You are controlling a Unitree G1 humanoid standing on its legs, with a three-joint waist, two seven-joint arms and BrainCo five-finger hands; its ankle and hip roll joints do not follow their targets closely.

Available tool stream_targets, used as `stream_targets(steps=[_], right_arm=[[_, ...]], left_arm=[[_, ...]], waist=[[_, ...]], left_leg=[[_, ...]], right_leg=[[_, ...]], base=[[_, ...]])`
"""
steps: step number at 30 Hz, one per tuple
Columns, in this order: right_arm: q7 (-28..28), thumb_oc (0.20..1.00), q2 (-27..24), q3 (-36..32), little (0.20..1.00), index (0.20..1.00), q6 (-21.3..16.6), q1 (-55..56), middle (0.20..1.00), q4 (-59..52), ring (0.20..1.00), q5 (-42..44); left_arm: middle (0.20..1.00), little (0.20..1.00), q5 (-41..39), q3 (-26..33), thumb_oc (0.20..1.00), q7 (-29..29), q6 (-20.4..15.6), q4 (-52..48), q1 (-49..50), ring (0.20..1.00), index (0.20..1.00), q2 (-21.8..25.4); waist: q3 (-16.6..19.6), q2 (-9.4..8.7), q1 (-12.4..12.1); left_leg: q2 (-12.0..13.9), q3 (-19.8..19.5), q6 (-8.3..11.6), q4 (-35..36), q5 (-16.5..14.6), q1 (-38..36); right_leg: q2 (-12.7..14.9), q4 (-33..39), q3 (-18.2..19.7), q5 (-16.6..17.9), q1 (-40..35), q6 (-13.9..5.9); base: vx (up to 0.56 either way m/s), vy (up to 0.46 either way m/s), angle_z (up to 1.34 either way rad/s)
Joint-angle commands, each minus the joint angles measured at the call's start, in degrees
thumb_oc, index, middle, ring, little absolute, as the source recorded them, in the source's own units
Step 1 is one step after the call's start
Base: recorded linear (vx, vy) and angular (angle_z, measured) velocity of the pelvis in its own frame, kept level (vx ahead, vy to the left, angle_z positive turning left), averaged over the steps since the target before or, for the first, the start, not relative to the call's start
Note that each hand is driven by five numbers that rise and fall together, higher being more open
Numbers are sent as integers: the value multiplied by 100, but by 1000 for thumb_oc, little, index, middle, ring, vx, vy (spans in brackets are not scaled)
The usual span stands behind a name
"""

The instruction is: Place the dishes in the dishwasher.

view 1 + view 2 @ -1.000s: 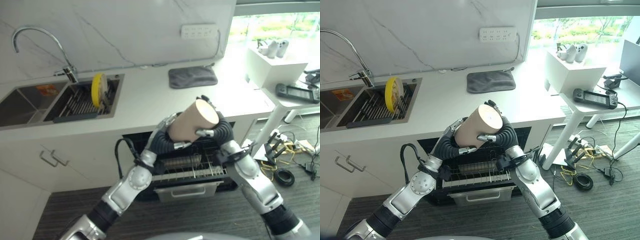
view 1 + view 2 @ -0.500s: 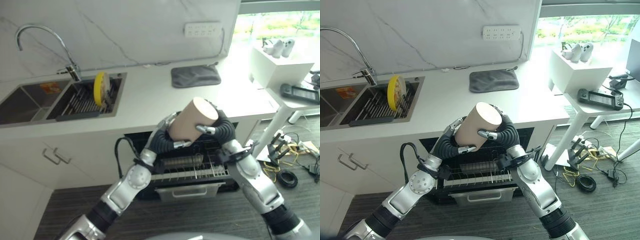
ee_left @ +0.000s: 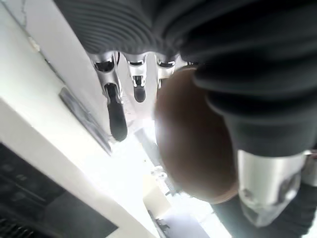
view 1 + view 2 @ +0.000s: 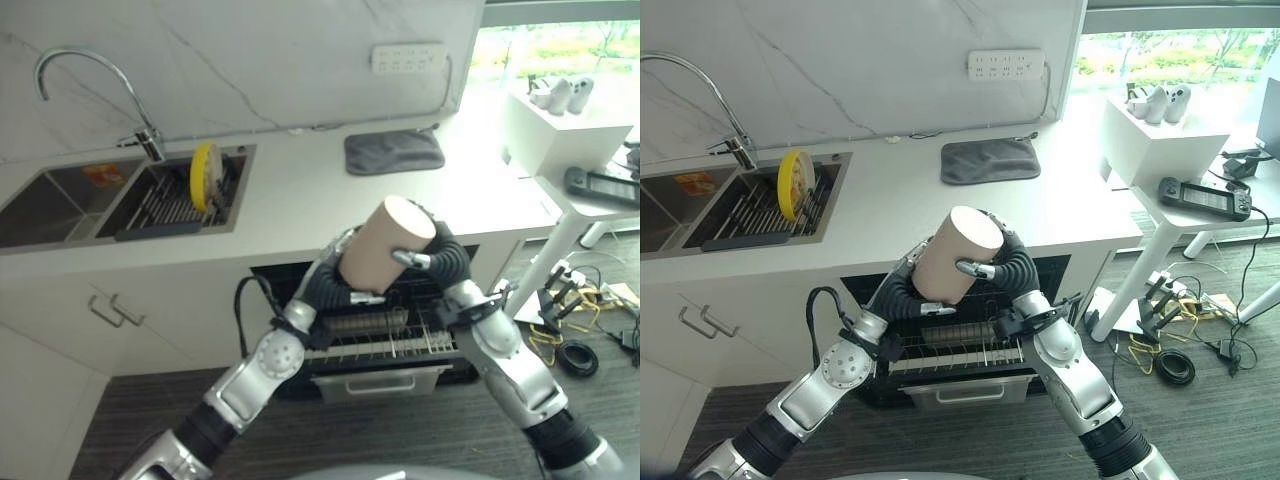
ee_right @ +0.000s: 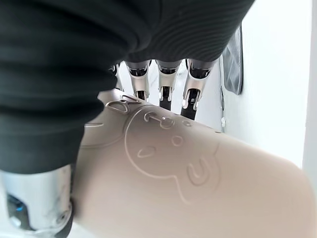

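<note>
Holding a beige cup (image 4: 956, 253) above the open dishwasher (image 4: 955, 350), both the left hand (image 4: 335, 268) and right hand (image 4: 1002, 262) curled round it; unloaded yet, a yellow plate (image 4: 791, 183) waited at ten o'clock

kitchen | sink (image 4: 60, 205) + tap (image 4: 85, 80) | counter (image 4: 290, 200) | open dishwasher (image 4: 385, 335)

Looking matt and smooth: beige cup (image 4: 954, 254), with a faint face drawn in thin lines on its side. Gleaming as bare wire metal: dishwasher rack (image 4: 385, 343). Shining polished chrome: tap (image 4: 88, 92). Showing brushed steel: sink (image 4: 55, 205), holding a glossy yellow plate (image 4: 205, 176). Lying soft and matt near the counter's back edge: grey cloth (image 4: 990, 160). Appearing smooth, white, plain: counter (image 4: 885, 215).
</note>
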State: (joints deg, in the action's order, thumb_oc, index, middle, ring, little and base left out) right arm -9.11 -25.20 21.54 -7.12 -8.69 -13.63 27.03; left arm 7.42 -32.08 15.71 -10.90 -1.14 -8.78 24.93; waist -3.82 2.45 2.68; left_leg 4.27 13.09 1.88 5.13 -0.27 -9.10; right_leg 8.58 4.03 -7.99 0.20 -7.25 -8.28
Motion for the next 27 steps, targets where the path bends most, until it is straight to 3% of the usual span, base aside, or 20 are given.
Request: stream_targets(steps=[1, 7, 14, 19, 20, 21, 25, 27], right_arm=[[-419, 200, 211, -362, 200, 200, -547, -413, 200, -268, 200, 51], [-789, 200, 115, -1078, 200, 200, -759, -84, 200, -83, 200, 272], [-862, 200, 102, -1657, 200, 200, -878, 293, 200, 59, 200, 373], [-719, 200, 21, -1977, 200, 200, -450, 489, 200, 350, 200, -32], [-611, 200, -62, -1943, 200, 200, -140, 500, 200, 519, 200, -149], [-287, 200, -211, -1926, 200, 200, 54, 550, 200, 820, 200, -109], [-1, 200, -382, -1891, 200, 200, 80, 565, 200, 1111, 200, -142], [-8, 200, -690, -1707, 200, 200, 89, 420, 200, 1444, 200, -417]], left_arm=[[1000, 1000, -7, 184, 1000, 350, -315, 22, -270, 1000, 1000, 144], [1000, 1000, 80, 395, 1000, 735, -485, 235, -96, 1000, 1000, 107], [1000, 1000, 113, 811, 1000, 604, -576, 96, 300, 1000, 1000, 174], [1000, 1000, 8, 977, 1000, -245, -622, 33, 558, 1000, 1000, 318], [1000, 1000, -45, 999, 1000, -706, -522, -87, 653, 1000, 1000, 389], [1000, 1000, 28, 918, 1000, -1525, -359, -190, 764, 1000, 1000, 600], [1000, 1000, 358, 731, 1000, -2325, -265, -211, 742, 1000, 1000, 951], [1000, 1000, 470, 361, 1000, -3031, -99, -243, 419, 1000, 1000, 1396]], waist=[[84, -397, -14], [68, -411, 27], [61, -422, 10], [39, -417, 3], [12, -408, -5], [-61, -392, -15], [-149, -355, 1], [-326, -291, 29]], left_leg=[[114, -107, 47, -408, -254, 35], [141, -70, 56, -399, -244, 27], [166, -88, 75, -351, -197, 50], [173, -123, 94, -306, -167, 70], [184, -120, 105, -272, -132, 80], [209, -120, 123, -252, -89, 122], [247, -115, 160, -208, -24, 216], [265, -121, 182, -189, 48, 431]], right_leg=[[353, -333, -214, 78, -5, -151], [341, -334, -238, 74, -22, -129], [324, -296, -296, 93, -23, -113], [311, -267, -322, 107, -7, -118], [317, -242, -343, 127, 3, -129], [340, -224, -385, 152, 34, -156], [356, -201, -424, 166, 114, -186], [392, -178, -433, 211, 294, -234]], base=[[0, 0, 0], [0, 0, 0], [11, -7, 1], [70, -15, 6], [116, -5, 5], [103, -4, 4], [29, 2, 10], [-120, 21, 4]])
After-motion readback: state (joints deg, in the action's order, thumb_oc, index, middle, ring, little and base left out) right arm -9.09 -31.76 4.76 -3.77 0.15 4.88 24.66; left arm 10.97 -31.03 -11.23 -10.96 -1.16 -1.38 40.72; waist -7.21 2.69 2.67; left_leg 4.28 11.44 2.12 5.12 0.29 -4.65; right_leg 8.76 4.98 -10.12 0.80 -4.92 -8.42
